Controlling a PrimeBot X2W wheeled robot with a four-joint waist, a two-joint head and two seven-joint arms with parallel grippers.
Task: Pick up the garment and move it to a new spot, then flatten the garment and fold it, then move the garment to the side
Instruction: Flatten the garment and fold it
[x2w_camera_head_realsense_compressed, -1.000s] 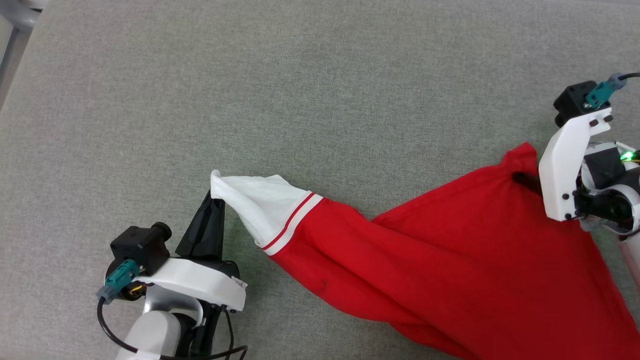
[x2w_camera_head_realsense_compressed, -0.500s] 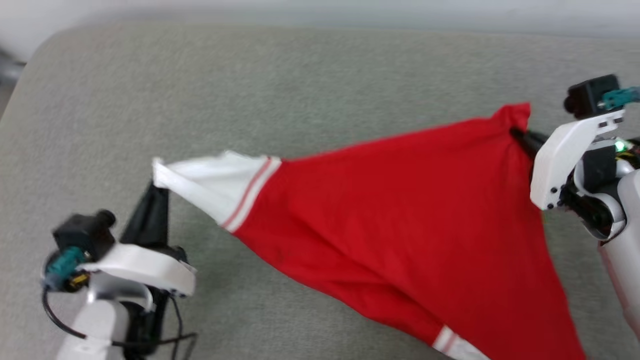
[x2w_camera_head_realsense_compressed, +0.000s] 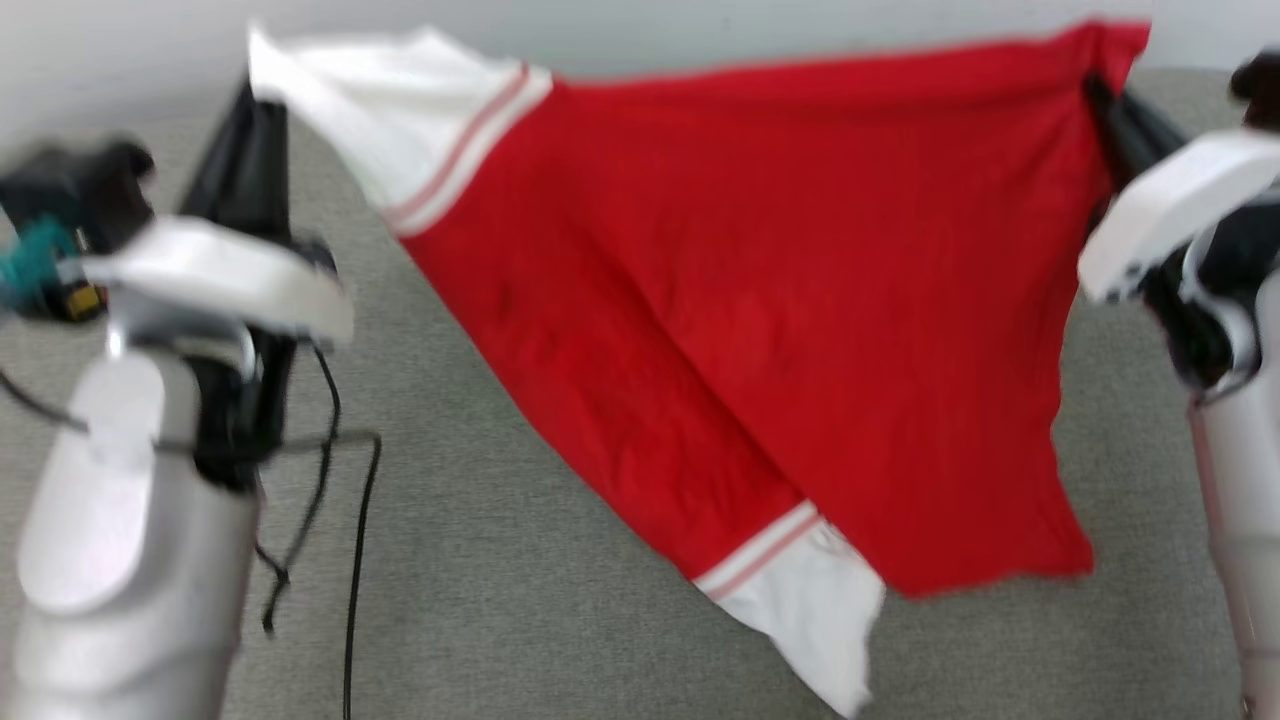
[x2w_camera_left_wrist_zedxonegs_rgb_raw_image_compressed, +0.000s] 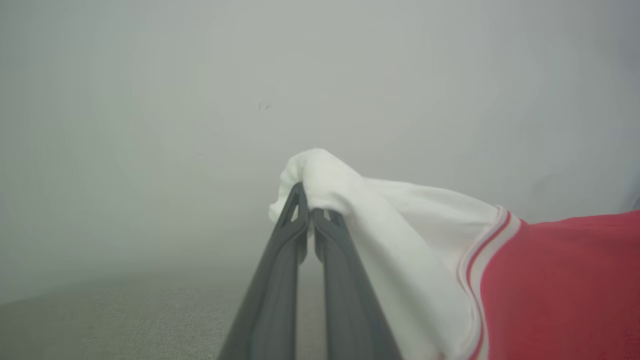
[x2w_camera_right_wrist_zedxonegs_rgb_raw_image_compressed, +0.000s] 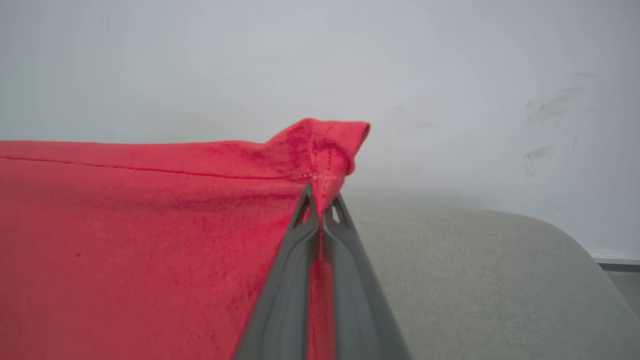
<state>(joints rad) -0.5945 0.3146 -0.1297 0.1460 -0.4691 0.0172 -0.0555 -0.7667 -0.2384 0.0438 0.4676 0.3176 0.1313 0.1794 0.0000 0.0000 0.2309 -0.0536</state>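
Above the grey surface (x2w_camera_head_realsense_compressed: 500, 580), the garment (x2w_camera_head_realsense_compressed: 760, 300) is held clear in the air, stretched between both grippers. The left gripper (x2w_camera_left_wrist_zedxonegs_rgb_raw_image_compressed: 310, 202) is closed tight on the bunched tip of one white sleeve (x2w_camera_left_wrist_zedxonegs_rgb_raw_image_compressed: 400, 225); its fingers are seen almost touching, with only cloth pinched between them. The right gripper (x2w_camera_right_wrist_zedxonegs_rgb_raw_image_compressed: 322, 200) is clamped fully down on a red corner of the hem, where a stitched seam line is seen running along the top edge. In the head view the top edge is pulled nearly straight and level from gripper to gripper. Below it the red body is draped as a rough triangle, with long folds running down towards the lower right. The second white sleeve (x2w_camera_head_realsense_compressed: 810, 610), edged with red-and-white striped trim, is hung at the lowest point. Whether its tip is touching the surface cannot be told, the head view being blurred. A black cable (x2w_camera_head_realsense_compressed: 350, 520) is seen hanging loose from the left arm (x2w_camera_head_realsense_compressed: 110, 520) over the surface. A pale wall (x2w_camera_right_wrist_zedxonegs_rgb_raw_image_compressed: 200, 60) is seen behind the garment in both wrist views, and a rounded corner of the surface is seen past the right gripper's fingers.
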